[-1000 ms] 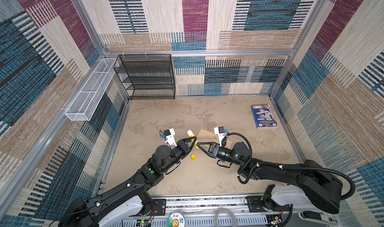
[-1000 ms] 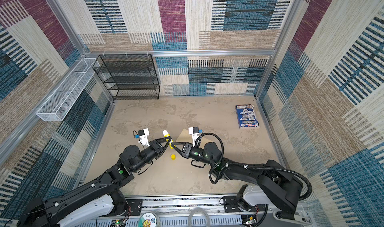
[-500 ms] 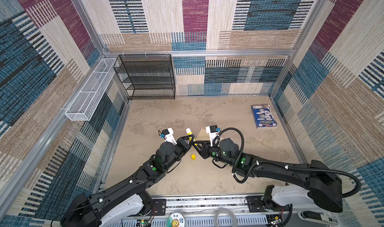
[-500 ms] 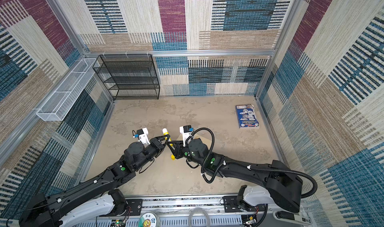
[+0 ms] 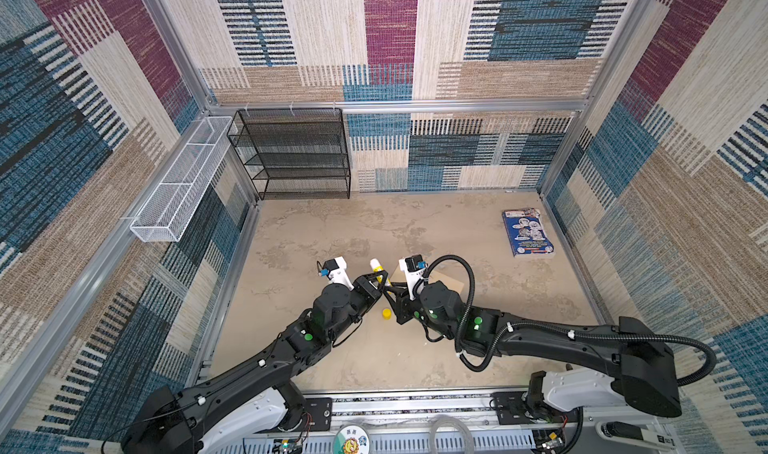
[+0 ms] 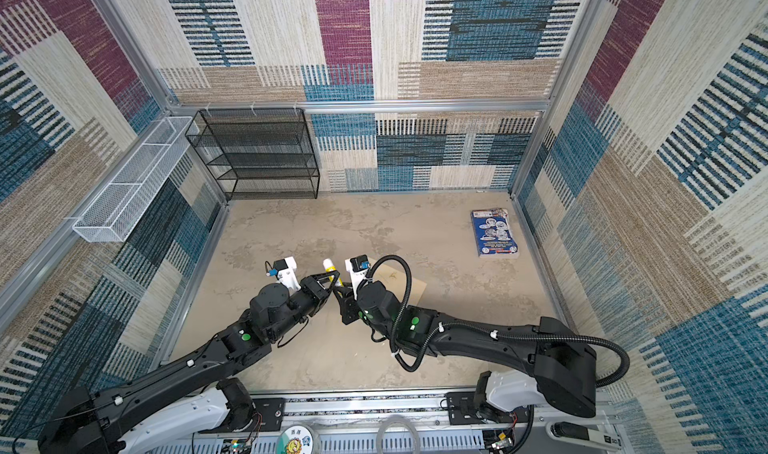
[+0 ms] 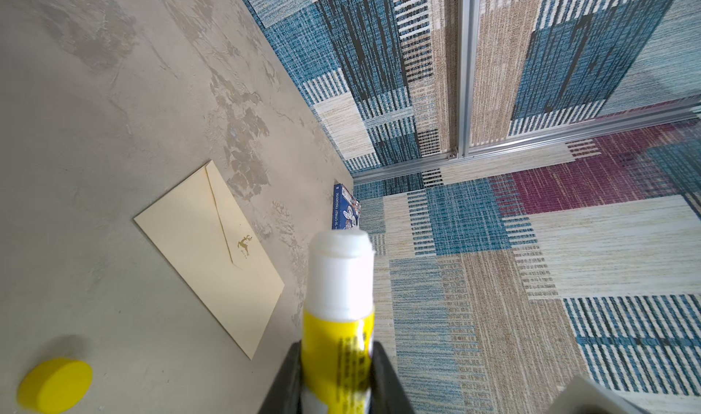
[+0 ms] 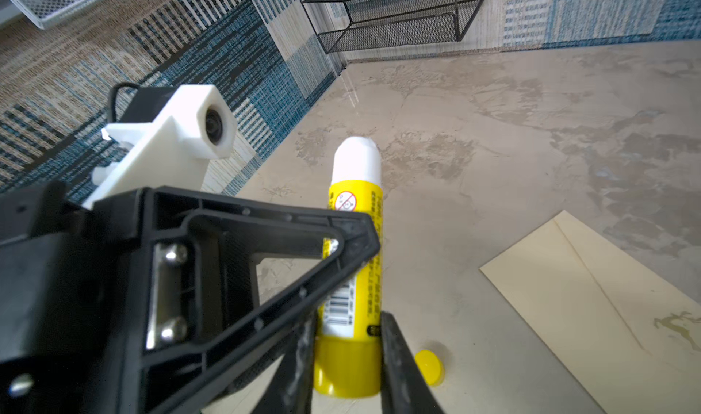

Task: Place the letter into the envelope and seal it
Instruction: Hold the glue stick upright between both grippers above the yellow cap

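tan flat paper envelope (image 5: 453, 283): mostly under my R arm (image 5: 440, 302) in both top views; edge-cropped, R wrist view.
yellow-white plastic glue stick (image 7: 337, 317): base out of frame, L wrist view; label txt blurred.

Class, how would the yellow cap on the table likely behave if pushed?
The yellow cap lies flat and low, so it would probably slide, not tip. It looks small, likely light. On edge, its round rim might roll.
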### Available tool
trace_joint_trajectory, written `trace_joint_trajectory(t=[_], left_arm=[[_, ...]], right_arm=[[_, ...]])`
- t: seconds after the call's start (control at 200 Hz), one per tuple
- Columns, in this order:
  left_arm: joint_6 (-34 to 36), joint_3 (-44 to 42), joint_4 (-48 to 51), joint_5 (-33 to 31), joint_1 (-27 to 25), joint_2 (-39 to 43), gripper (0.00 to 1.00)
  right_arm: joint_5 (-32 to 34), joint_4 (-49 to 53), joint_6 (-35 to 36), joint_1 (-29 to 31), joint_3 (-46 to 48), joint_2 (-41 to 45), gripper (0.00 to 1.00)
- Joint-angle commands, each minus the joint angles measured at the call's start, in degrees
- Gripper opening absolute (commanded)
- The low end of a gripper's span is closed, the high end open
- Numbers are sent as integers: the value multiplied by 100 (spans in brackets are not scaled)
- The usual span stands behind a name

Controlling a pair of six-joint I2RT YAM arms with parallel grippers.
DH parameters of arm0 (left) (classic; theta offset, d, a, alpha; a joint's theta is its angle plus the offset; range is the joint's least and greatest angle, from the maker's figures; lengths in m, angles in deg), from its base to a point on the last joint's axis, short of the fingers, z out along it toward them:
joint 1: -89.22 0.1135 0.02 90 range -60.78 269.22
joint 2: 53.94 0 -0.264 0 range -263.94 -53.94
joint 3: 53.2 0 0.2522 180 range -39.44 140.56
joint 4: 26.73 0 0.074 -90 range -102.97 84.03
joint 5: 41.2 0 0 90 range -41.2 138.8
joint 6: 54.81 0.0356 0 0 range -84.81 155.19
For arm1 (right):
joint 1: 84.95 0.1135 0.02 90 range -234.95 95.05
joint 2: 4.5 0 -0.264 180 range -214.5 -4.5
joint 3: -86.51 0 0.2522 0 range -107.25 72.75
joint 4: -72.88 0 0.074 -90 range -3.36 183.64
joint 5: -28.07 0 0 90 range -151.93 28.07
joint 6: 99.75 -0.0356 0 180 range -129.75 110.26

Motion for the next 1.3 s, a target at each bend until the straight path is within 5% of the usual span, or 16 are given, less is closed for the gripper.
trace_joint_trajectory(t=[0.0,0.175,0.28,0.451,0.551,0.756,1.037,1.292], left_arm=[[-148,104,-553,447,-23,-11,0],[-150,113,-490,407,-27,28,0],[-141,97,-458,388,-28,68,0],[-139,-55,-538,286,-28,206,0],[-191,-223,-819,251,-27,241,0],[-227,-335,-1251,270,-36,131,0],[-148,-289,-1406,144,-139,38,0],[-87,-307,-1476,36,-209,9,0]], right_arm=[[104,495,747,216,-131,-199,25],[871,787,1069,532,-372,-548,28],[978,759,977,574,-320,-453,46],[366,-177,388,441,654,908,76],[-882,-934,-483,-167,1384,1887,81],[-2926,-2783,-2607,-1373,2451,2335,83],[-3917,-5970,-4313,-1518,2759,649,81],[-4113,-6740,-4644,-1500,2567,-200,64]])
